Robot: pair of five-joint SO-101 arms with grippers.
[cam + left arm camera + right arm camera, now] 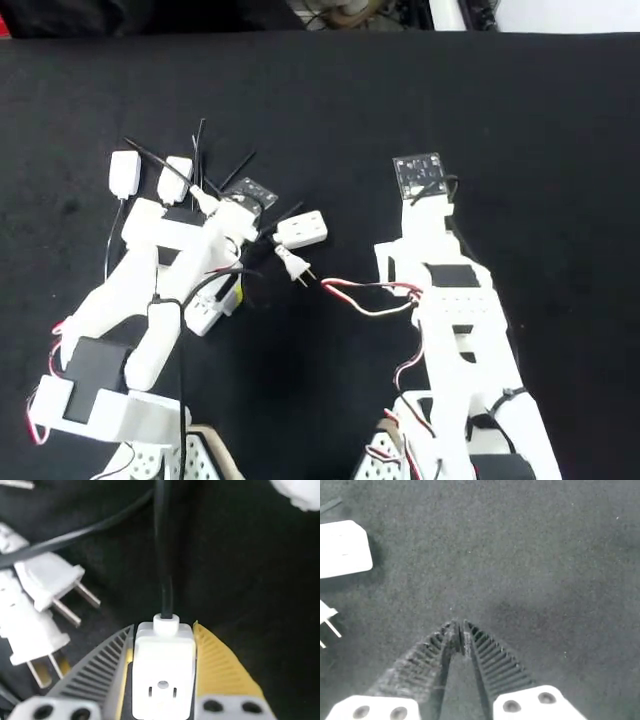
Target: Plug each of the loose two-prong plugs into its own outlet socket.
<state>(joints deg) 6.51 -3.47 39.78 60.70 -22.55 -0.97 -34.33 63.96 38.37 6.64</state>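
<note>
Plastic everywhere, so I judge these pieces light, hard and somewhat slick. My left gripper (162,630) is clamped across the flat sides of a white corded socket (162,680), whose slotted face is turned toward the wrist camera. Its black cord (164,555) runs away from the fingers and looks stiff enough to pull the socket askew, so I think the flat sides are the right place to squeeze. Just beside it lie a white plug (47,582) and a second plug (30,630), both with bare prongs. I would take either by its moulded body, never by the thin prongs, which could bend. My right gripper (458,630) has its fingertips pressed together on nothing, above bare cloth. From the high view a loose plug (293,263) lies just beside a white outlet block (301,231), between the two arms. The black table (540,120) gives plenty of open room on the right side and toward its far edge, well apart from everything. The left side is crowded with cords and two white adapters (125,172), so swings there look risky.
</note>
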